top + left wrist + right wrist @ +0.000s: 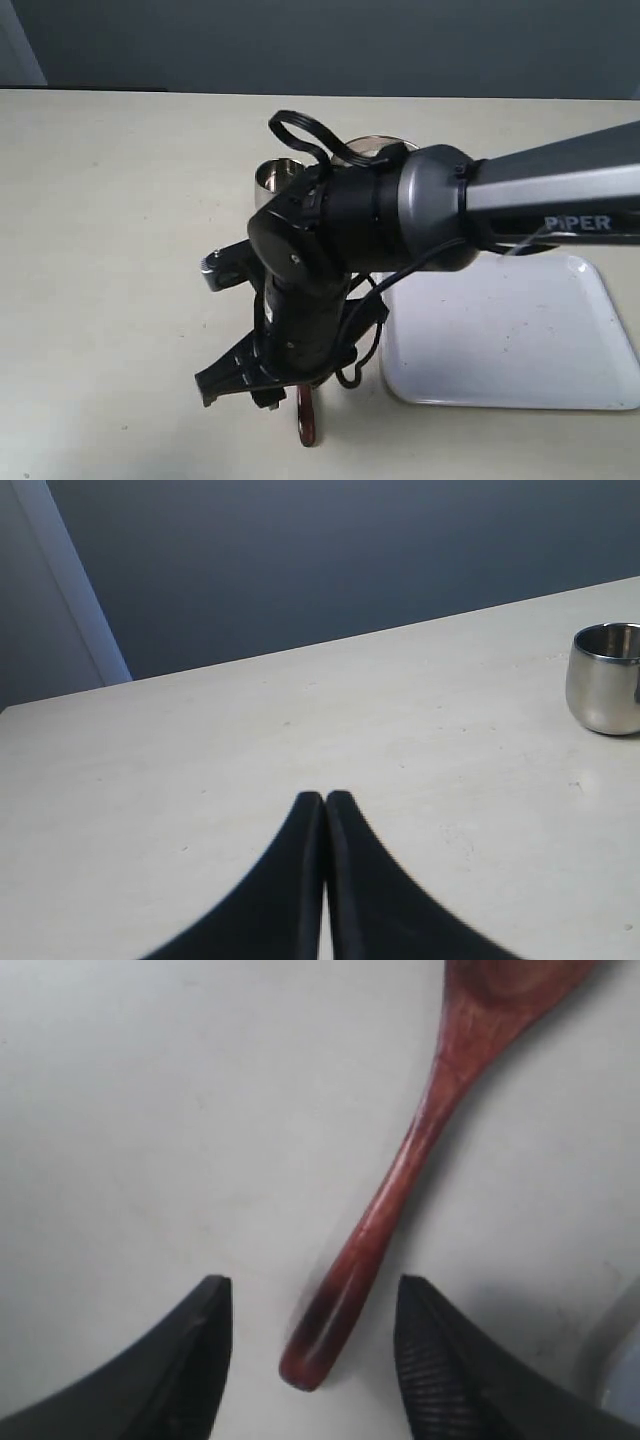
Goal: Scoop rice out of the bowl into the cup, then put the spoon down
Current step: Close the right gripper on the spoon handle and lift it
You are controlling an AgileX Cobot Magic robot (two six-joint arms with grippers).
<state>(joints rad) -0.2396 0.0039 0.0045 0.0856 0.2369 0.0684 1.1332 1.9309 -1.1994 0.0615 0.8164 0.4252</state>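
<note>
- Right wrist view: the right gripper (312,1285) is spread wide and grips nothing. Its two dark fingers (190,1360) stand well apart.
- The spoon (400,1170) lies flat on the pale table (150,1110), and the rounded end of its handle sits in the gap between those fingers.
- Bare table shows on both sides of the handle, so neither finger touches the wood. The handle end lies a little nearer one finger than the other.
- The handle runs slantwise away from the gripper and broadens into the oval scoop at the picture's edge, where it is cut off.
- Exterior view: the right arm (420,205) reaches across the middle and bends down over the spoon. Only a short reddish piece of the spoon shows beneath it, close to the near left corner of the white tray (520,340).
- The cup (280,178) stands upright on the table behind the arm. The bowl (375,150) is just beside it, and the arm covers most of the bowl.
- The arm hides the inside of the bowl, so the rice cannot be seen.
- Left wrist view: the left gripper (325,805) is clenched, its two fingertips pressed together with nothing between them. It is over bare table, and the cup stands well apart from it.
</note>
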